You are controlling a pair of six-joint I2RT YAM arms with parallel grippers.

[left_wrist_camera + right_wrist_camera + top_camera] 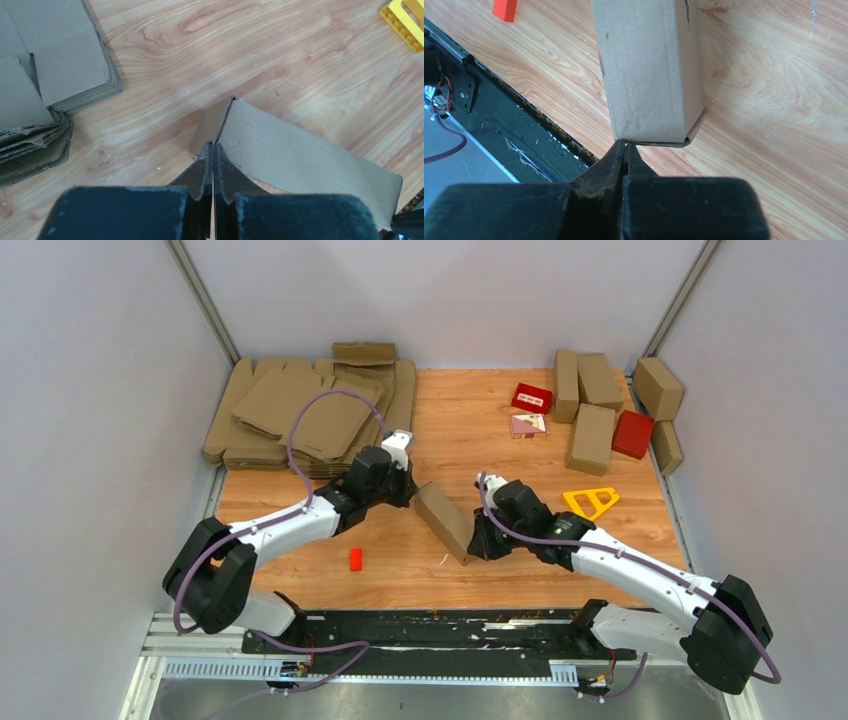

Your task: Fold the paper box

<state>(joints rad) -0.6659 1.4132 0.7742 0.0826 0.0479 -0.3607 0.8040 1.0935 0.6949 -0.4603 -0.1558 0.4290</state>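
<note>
Plainly left gripper (214, 149) pinches paper box (305, 155) edge; right gripper (625, 148) closed at opposite end, pinching its edge.

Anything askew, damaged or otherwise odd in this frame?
Yes. In the right wrist view the paper box has an end flap that bows out at one corner instead of sitting flush. The stack of flat cardboard sheets at the far left is fanned unevenly, with its top sheets skewed.
</note>
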